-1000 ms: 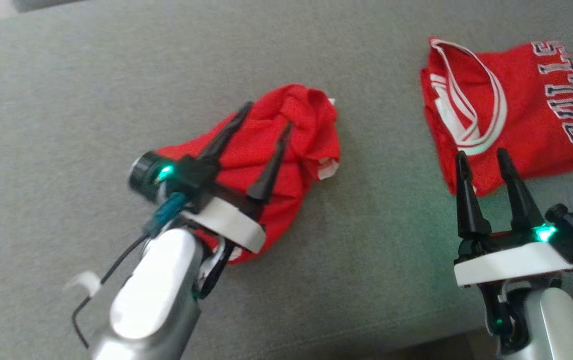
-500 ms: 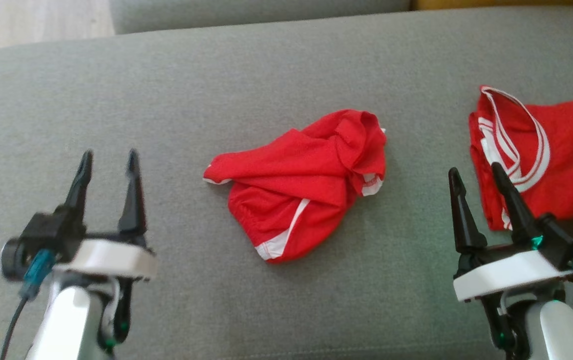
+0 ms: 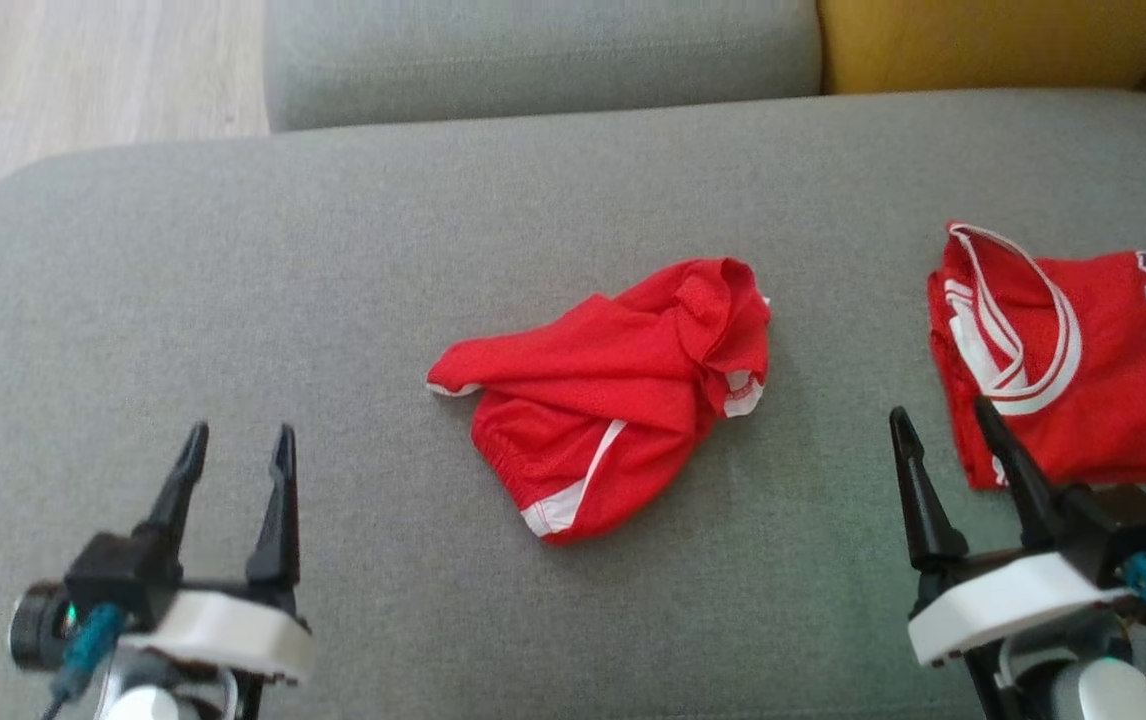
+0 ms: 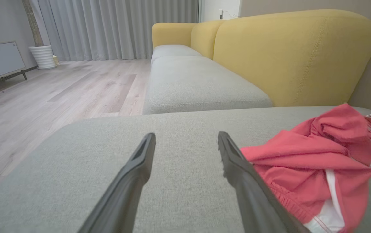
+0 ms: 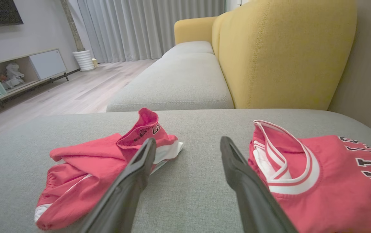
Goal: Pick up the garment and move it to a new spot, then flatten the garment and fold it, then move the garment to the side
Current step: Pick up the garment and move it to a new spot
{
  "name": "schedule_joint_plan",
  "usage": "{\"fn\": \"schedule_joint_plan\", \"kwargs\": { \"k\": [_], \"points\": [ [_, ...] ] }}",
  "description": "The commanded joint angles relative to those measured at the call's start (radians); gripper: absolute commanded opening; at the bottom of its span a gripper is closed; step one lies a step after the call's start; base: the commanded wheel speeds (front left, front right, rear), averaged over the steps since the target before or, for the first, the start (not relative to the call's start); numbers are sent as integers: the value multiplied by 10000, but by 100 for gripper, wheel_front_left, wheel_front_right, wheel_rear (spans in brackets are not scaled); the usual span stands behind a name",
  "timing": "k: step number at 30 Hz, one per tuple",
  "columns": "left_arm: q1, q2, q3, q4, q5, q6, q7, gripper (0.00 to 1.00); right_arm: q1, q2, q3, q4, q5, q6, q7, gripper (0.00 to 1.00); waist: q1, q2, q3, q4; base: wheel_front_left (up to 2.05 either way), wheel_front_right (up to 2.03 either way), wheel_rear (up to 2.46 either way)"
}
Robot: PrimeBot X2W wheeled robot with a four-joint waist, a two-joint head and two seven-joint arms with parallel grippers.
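Note:
The garment (image 3: 613,390), crumpled red shorts with white trim, lies in a heap at the middle of the grey sofa cushion (image 3: 333,250). It also appears at the right of the left wrist view (image 4: 308,161) and at the left of the right wrist view (image 5: 88,171). My left gripper (image 3: 239,432) hovers open at the lower left, well clear of the garment, with nothing between its fingers (image 4: 186,135). At the lower right my right gripper (image 3: 939,410) is open and empty (image 5: 188,139), between the garment and a folded jersey.
A folded red jersey (image 3: 1083,370) with white trim and lettering lies at the cushion's right end (image 5: 328,174). A yellow backrest (image 3: 983,40) and a second grey seat (image 3: 533,50) stand behind. Wooden floor (image 3: 83,70) lies past the cushion's far left corner.
My left gripper, open over the garment a second ago, has drawn back to the lower left, leaving the garment lying free. The head camera has tilted up, shifting the whole picture.

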Motion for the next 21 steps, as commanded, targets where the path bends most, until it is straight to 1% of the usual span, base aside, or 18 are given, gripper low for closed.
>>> {"fn": "schedule_joint_plan", "kwargs": {
  "k": [1,9,21],
  "points": [
    [-177,235,344,-374,7,60,-10,100,-110,-53,177,-426,-21,65,25,100,0,0,-169,-44,0,0,0],
    [422,221,155,-682,7,194,176,100,298,-53,111,-612,58,65,154,100,0,0,-528,-42,0,0,0],
    [475,288,99,-909,-33,296,273,100,389,-53,63,-742,163,65,214,100,0,0,-491,1,0,0,0]
  ]
}}
